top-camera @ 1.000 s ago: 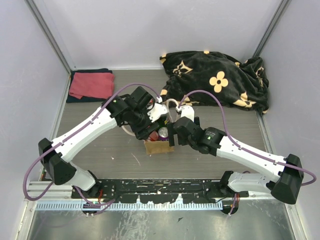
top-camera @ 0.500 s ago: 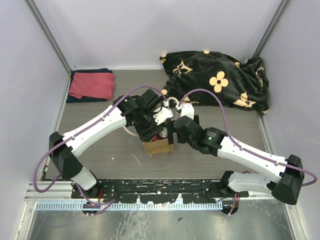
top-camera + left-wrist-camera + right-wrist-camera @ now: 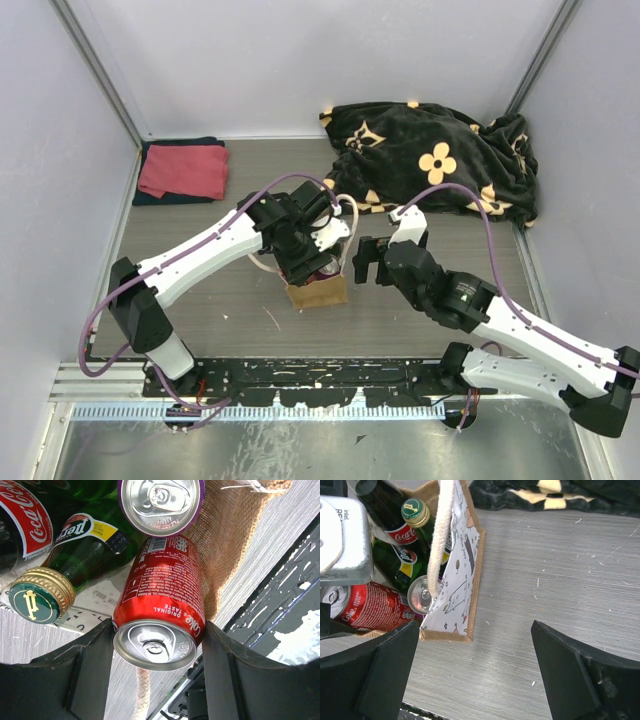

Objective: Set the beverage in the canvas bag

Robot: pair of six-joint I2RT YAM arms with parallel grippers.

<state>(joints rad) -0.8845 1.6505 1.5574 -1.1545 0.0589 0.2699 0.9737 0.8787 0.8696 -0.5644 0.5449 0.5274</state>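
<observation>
The tan canvas bag (image 3: 322, 295) stands upright at the table's middle, with a white printed side (image 3: 456, 592) and a rope handle (image 3: 441, 535). It holds green bottles (image 3: 75, 560), a Coca-Cola bottle (image 3: 387, 517) and a purple-rimmed can (image 3: 161, 502). My left gripper (image 3: 312, 258) is over the bag's mouth, shut on a red Coke can (image 3: 162, 595) that lies tilted between the burlap wall (image 3: 230, 545) and the bottles. The red can also shows in the right wrist view (image 3: 370, 612). My right gripper (image 3: 358, 262) is open and empty, just right of the bag, over bare table (image 3: 475, 670).
A black blanket with yellow flowers (image 3: 440, 165) lies at the back right, its edge also in the right wrist view (image 3: 545, 492). A folded red cloth (image 3: 183, 170) lies at the back left. The black mounting rail (image 3: 320, 375) runs along the near edge.
My left gripper has hardly moved with the red can, still at the bag's mouth. My right gripper has drawn back to the right, away from the bag's edge.
</observation>
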